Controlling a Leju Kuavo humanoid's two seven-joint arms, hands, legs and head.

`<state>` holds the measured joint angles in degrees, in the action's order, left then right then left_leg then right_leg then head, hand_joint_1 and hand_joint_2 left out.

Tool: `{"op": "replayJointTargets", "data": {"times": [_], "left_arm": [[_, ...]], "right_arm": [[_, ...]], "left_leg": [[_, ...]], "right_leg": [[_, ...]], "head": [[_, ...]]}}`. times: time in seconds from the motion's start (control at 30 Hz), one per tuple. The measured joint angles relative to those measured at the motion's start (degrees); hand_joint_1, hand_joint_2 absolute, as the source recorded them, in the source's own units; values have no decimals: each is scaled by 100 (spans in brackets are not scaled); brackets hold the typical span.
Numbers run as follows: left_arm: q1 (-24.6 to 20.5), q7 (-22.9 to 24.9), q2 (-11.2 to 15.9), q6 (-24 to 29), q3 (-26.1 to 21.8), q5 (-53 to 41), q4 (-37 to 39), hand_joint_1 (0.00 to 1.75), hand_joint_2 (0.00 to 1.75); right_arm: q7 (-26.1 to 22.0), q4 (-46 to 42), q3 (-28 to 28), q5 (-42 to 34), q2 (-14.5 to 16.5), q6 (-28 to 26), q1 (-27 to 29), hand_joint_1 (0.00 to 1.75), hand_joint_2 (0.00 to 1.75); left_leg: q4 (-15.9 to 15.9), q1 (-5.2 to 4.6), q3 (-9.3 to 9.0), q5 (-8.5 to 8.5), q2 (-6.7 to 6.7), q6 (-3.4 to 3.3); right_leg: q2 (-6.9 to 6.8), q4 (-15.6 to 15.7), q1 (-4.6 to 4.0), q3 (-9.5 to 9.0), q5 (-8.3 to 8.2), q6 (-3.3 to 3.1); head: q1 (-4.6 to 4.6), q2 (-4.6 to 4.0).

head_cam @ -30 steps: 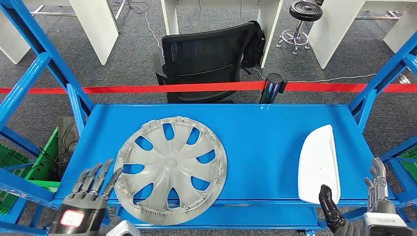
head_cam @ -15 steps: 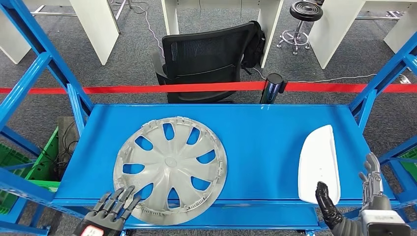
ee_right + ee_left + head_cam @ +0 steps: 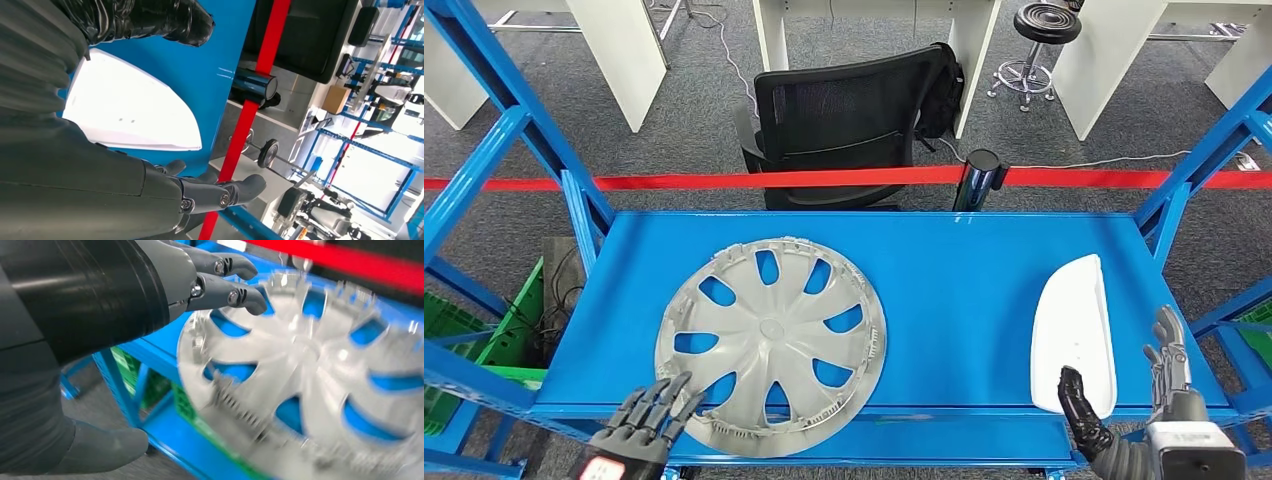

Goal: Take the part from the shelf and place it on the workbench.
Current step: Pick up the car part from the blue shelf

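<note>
A grey hubcap (image 3: 770, 345) lies flat on the blue shelf (image 3: 944, 270), its near rim jutting over the front edge. My left hand (image 3: 646, 425) hangs low at that front edge, fingers spread and pointing at the near-left rim; the left wrist view shows the fingers (image 3: 227, 282) over the hubcap (image 3: 320, 375) with nothing in them. A white curved part (image 3: 1074, 334) lies at the shelf's right. My right hand (image 3: 1139, 415) straddles its near end with thumb and fingers apart, not closed; in the right wrist view the white part (image 3: 130, 115) lies between them.
Blue uprights (image 3: 574, 215) flank the shelf on both sides. A red tape (image 3: 844, 178) on a chrome post (image 3: 976, 178) runs behind it. A black office chair (image 3: 844, 125) and white desks stand beyond. Green crates (image 3: 469, 330) sit low on the left.
My left hand dropped from beside the hubcap's left rim toward the shelf's front edge. My right hand crept forward around the white part's near end.
</note>
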<state>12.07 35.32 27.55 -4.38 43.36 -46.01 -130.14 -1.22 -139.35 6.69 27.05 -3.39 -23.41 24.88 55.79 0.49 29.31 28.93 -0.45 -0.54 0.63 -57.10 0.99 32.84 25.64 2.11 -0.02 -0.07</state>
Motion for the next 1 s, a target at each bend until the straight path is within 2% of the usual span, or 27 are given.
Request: {"op": "replayJointTargets", "data": {"times": [0.27,0.4,0.6,1.0], "left_arm": [[-605,0,5,1137,486,1017,343,0,175],[-812,0,5,1466,781,1246,631,0,175],[-928,0,5,1552,1058,1285,918,0,175],[-985,0,-1,1472,1290,1216,1211,0,175]], "right_arm": [[37,115,43,-9,3,129,-262,0,175],[26,189,69,-4,3,131,-345,0,175],[2,262,75,3,3,124,-380,0,175],[-7,346,80,-1,6,199,-410,0,175]], "left_leg": [[0,0,-3,0,0,0],[0,0,-3,0,0,0],[0,0,-1,0,0,0],[0,0,-2,0,0,0]], "right_leg": [[1,0,0,-3,-1,0],[1,-1,0,-2,-1,0],[1,0,0,-1,0,0],[0,0,0,-2,0,0]], "head": [[-4,0],[-3,0],[-1,0],[-3,0]]}}
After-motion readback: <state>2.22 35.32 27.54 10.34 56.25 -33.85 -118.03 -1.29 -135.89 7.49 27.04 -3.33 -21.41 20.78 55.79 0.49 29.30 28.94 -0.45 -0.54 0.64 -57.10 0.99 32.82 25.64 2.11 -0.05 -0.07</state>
